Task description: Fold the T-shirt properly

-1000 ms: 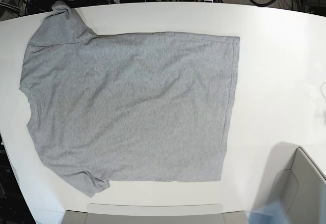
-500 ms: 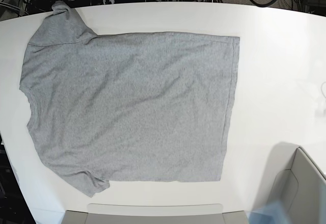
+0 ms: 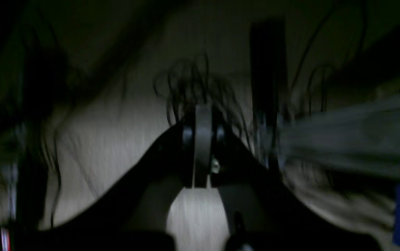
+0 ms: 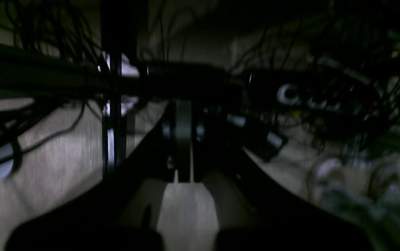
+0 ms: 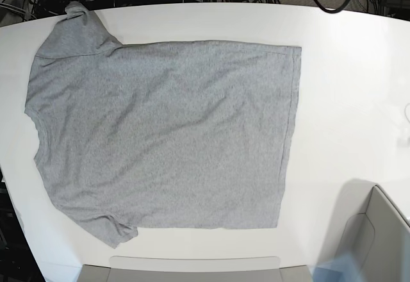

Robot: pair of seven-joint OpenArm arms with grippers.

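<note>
t-shirt (image 5: pixel 163 134), heather-grey soft knit, lies spread flat on the smooth white desk (image 5: pixel 352 102), plain side up, neck at the base view's left, hem at the right. both tools are off the desk, away from it. left tool (image 3: pixel 200 146) and right tool (image 4: pixel 183 139) are each closed, empty, over dark cables (image 4: pixel 46 83).
</note>
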